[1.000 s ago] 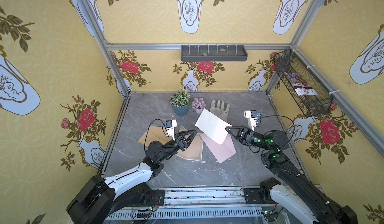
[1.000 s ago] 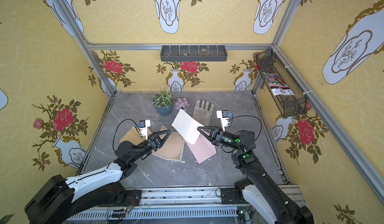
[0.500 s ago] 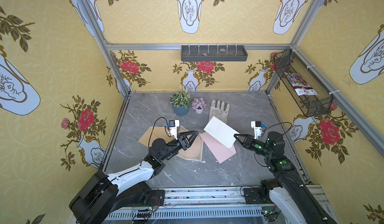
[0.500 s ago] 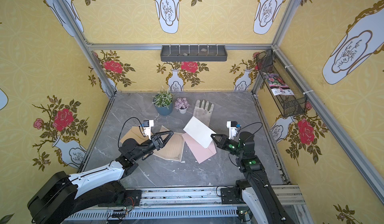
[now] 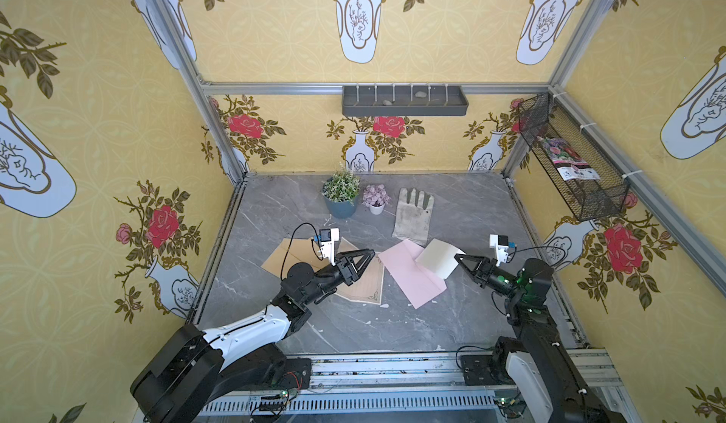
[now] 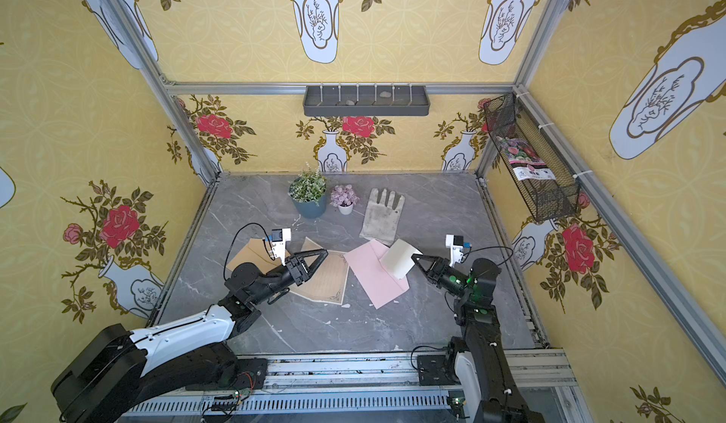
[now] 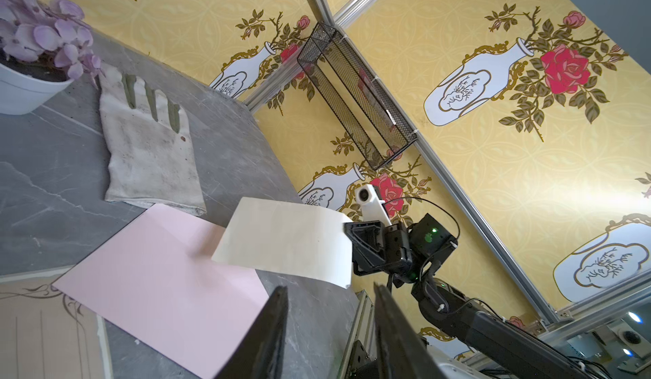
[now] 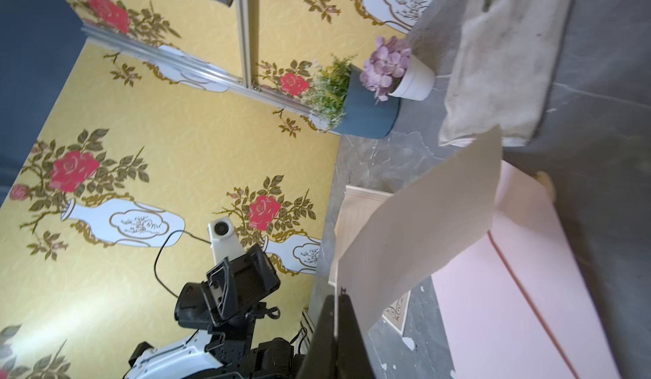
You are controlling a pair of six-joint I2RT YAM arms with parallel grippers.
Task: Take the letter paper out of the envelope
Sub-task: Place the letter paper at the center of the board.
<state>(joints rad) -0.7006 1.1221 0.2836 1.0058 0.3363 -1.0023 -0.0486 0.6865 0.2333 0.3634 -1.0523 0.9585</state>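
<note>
**Letter paper clear of the envelope, pinched in the right gripper**

A grey marble table (image 5: 471, 212) sits inside walls of yellow rose wallpaper. In both top views the pink envelope (image 5: 408, 279) lies flat near the middle of the table. The cream letter paper (image 5: 438, 258) overlaps its end nearest the right arm, just in front of a worn glove (image 5: 414, 216).

From above it is hard to tell whether the paper rests on the envelope. The left wrist view settles it: the sheet (image 7: 289, 240) hangs in the air above the envelope (image 7: 158, 271) and casts a soft shadow on it.

The right gripper (image 5: 457, 257) looks merely pointed at the paper's edge from above. Its own wrist view shows the fingers (image 8: 327, 310) pressed together on that edge, the sheet (image 8: 422, 229) fanning away from them.

The left gripper (image 6: 320, 256) hovers above a tan ornamented sheet (image 6: 326, 279). Only the left wrist view shows its jaws standing partly apart with nothing between them.
</note>
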